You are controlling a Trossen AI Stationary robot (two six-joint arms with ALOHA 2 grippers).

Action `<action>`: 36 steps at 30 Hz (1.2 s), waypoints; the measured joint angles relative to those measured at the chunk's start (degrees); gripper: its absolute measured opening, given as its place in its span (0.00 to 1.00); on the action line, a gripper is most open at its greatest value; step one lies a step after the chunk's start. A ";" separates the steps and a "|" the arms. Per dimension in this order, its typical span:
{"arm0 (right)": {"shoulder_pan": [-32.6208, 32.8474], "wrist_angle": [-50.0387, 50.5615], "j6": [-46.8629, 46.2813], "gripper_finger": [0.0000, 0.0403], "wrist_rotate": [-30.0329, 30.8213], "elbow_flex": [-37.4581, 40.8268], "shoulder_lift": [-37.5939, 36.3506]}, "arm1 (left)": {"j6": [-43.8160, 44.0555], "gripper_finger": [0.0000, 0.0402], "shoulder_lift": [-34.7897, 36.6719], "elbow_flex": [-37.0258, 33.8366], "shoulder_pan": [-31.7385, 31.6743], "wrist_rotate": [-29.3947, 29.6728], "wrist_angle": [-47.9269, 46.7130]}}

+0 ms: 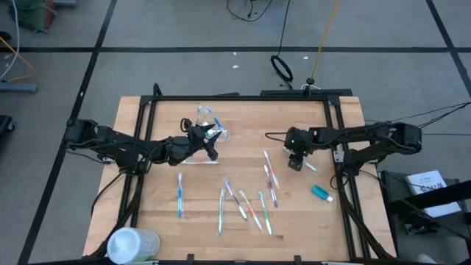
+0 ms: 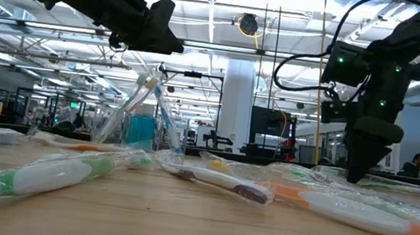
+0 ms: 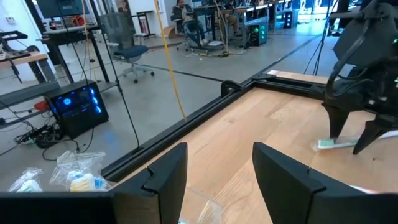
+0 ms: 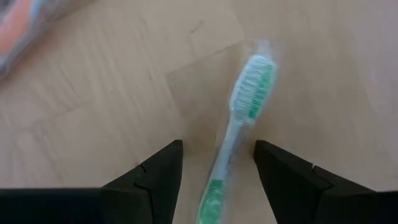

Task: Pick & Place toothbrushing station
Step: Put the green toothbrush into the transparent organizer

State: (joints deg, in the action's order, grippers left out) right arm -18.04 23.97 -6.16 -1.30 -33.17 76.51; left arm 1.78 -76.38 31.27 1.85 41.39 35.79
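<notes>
A clear cup (image 1: pixel 215 131) stands at the table's far middle, holding a few toothbrushes (image 2: pixel 136 96) and a teal tube (image 2: pixel 141 132). My left gripper (image 1: pixel 210 144) hovers open and empty just above and beside the cup (image 2: pixel 138 129). My right gripper (image 1: pixel 296 163) is open and points down at the table's right. Its fingers stand on either side of a wrapped green-and-white toothbrush (image 4: pixel 249 87) that lies flat on the wood, and they do not touch it. Several more wrapped toothbrushes (image 1: pixel 250 202) lie across the near middle. A teal toothpaste tube (image 1: pixel 321 193) lies near the right edge.
A big white cylindrical container (image 1: pixel 132 244) lies at the near left corner. One blue toothbrush (image 1: pixel 179 195) lies apart at the left. A black frame rail (image 1: pixel 243 97) borders the table. Bare wood shows between the cup and my right gripper (image 3: pixel 357 118).
</notes>
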 joint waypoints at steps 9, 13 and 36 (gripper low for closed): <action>0.11 -3.00 8.01 0.35 -0.57 0.17 -0.33 | -0.04 0.47 0.00 0.00 0.00 -0.97 -0.02; 0.13 -4.91 9.46 0.23 -0.74 0.32 -0.69 | -0.04 0.47 0.00 0.00 0.00 -0.99 -0.02; 4.39 -69.09 14.32 0.01 -12.32 -0.07 2.55 | -5.87 0.47 3.02 0.04 -0.07 -1.02 2.07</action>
State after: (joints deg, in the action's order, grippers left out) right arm -13.66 -45.13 8.16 -13.63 -33.23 79.06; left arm -4.09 -73.36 31.31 1.78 40.37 37.86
